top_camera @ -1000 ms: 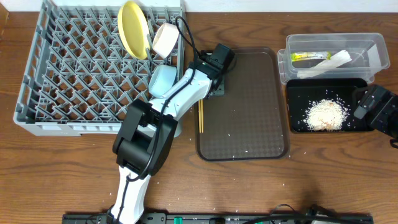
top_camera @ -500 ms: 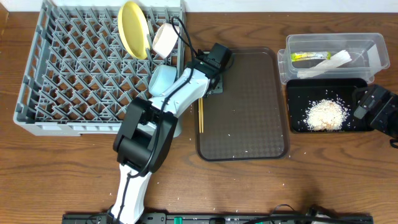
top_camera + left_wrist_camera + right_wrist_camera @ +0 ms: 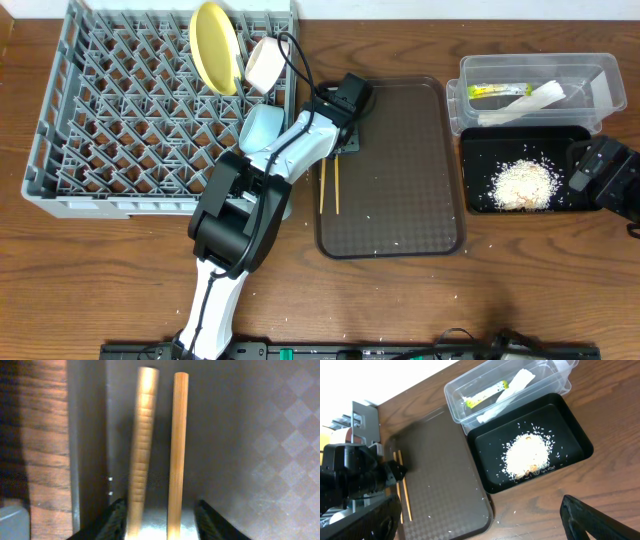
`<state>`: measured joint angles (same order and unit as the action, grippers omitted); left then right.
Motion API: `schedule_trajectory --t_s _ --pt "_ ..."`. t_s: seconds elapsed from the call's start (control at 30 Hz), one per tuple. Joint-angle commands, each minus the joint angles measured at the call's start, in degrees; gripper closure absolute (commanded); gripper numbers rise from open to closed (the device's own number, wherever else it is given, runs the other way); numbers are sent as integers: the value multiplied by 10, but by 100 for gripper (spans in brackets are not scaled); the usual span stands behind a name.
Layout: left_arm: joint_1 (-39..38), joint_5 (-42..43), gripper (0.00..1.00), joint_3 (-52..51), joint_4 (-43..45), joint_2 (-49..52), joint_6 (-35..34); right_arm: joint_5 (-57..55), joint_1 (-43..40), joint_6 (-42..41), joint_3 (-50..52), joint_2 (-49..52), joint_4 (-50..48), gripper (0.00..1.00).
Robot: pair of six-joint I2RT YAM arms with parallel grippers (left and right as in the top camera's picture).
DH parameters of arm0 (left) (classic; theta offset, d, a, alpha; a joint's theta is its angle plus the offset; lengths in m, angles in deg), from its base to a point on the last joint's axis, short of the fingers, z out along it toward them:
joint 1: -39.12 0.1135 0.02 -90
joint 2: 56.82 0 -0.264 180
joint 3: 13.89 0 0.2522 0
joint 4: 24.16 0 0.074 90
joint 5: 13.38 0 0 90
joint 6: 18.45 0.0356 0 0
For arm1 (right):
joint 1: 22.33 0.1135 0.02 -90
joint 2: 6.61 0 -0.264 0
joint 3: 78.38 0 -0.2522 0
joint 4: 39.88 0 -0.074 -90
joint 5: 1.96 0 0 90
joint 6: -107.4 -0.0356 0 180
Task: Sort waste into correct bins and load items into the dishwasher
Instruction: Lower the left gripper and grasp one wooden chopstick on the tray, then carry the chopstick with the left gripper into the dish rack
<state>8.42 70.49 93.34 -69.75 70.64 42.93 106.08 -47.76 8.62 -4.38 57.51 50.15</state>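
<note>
Overhead top-down; left wrist close-up; right wrist high oblique; all share chopsticks [image 3: 177,450].

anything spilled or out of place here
Yes: stray rice grains are scattered around the heap, inside the black tray. The chopsticks lie on the brown tray, not in the rack.

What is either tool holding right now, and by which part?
Nothing. The left tool stands open around one end of the two thin wooden chopsticks, not clamping them; the right tool is open and empty.
</note>
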Motion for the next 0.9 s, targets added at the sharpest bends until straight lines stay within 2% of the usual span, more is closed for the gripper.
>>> schedule_trajectory --t_s 0.0,0.27,0.63,0.87 --pt "0 9 56 6 -3 11 34 2 -2 -6 -5 1 0 1" --pt "-1 -22 47 21 -2 -52 35 2 -2 -6 -5 2 0 1" --pt "-27 -19 47 3 -63 -56 34 2 -2 -6 -5 3 0 1" --pt "-34 -20 47 -8 -56 -46 35 2 -2 -6 -5 3 0 1"
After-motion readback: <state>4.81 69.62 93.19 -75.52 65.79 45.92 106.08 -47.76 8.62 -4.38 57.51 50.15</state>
